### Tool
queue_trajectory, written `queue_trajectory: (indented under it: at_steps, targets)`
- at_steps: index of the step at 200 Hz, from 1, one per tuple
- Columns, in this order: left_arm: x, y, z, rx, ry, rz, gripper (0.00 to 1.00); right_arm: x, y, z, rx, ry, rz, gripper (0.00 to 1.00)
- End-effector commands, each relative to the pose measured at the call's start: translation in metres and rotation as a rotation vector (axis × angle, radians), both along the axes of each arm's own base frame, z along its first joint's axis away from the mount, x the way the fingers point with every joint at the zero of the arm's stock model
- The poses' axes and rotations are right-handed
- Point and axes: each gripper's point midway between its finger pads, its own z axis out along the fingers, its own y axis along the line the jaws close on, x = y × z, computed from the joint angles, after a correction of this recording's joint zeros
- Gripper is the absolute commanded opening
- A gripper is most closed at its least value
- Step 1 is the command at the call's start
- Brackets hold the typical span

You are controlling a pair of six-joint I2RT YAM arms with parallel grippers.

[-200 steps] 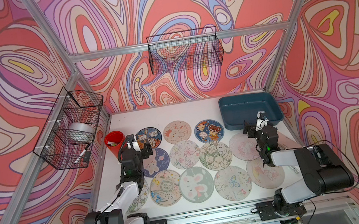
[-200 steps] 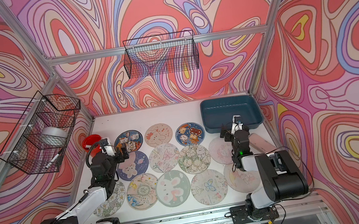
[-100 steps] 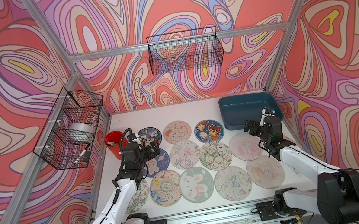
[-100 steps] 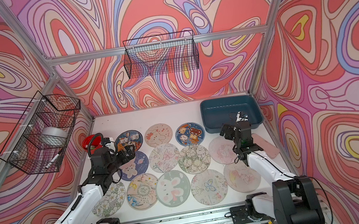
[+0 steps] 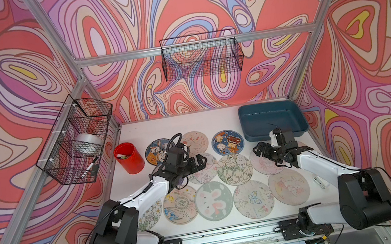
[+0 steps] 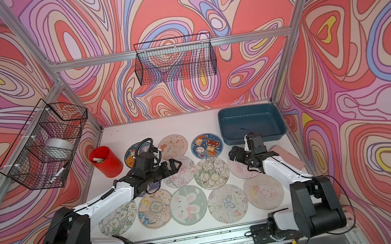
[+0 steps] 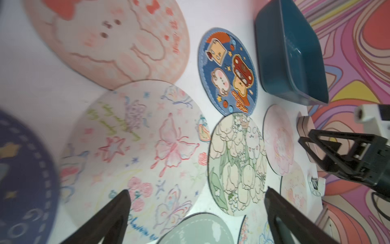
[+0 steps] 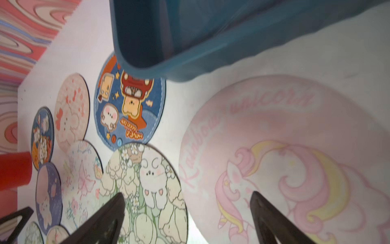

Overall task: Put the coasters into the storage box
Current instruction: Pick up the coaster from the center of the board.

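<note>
Several round coasters lie flat in rows on the white table in both top views. The storage box [image 5: 271,118] is a teal tray at the back right with nothing in it. My left gripper [image 5: 199,163] hangs open over a pale butterfly coaster [image 7: 137,147], holding nothing. My right gripper [image 5: 259,148] is open just above the gap between a pink unicorn coaster [image 8: 285,147] and a tulip-and-rabbit coaster [image 8: 143,183], close to the box's near wall [image 8: 211,57]. Nothing sits between its fingers [image 8: 266,213].
A red cup [image 5: 129,158] stands at the table's left. Black wire baskets hang on the back wall [image 5: 201,55] and the left wall [image 5: 75,139]. A flat pink rectangular thing [image 6: 287,157] and a small white item [image 5: 319,182] lie by the right edge.
Both arms have reached out over the table. The left gripper moved right, over the butterfly coaster. The right gripper swung left, over the unicorn coaster. No coaster has moved.
</note>
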Motion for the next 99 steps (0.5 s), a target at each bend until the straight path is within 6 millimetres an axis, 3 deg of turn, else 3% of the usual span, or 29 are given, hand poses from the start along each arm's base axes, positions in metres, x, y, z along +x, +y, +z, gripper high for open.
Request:
queue_trajectory:
  at_steps: [1, 54, 99]
  targets:
    - [-0.002, -0.033, 0.008, -0.064, 0.025, -0.049, 1.00, -0.010, 0.024, -0.001, 0.043, 0.058, 0.059, 0.92]
    - [-0.015, -0.083, -0.012, -0.038, 0.134, -0.154, 1.00, -0.029, 0.057, -0.016, 0.063, 0.144, 0.141, 0.83]
    - [-0.022, -0.100, -0.029, -0.008, 0.177, -0.178, 1.00, -0.043, 0.068, -0.032, 0.061, 0.202, 0.169, 0.75]
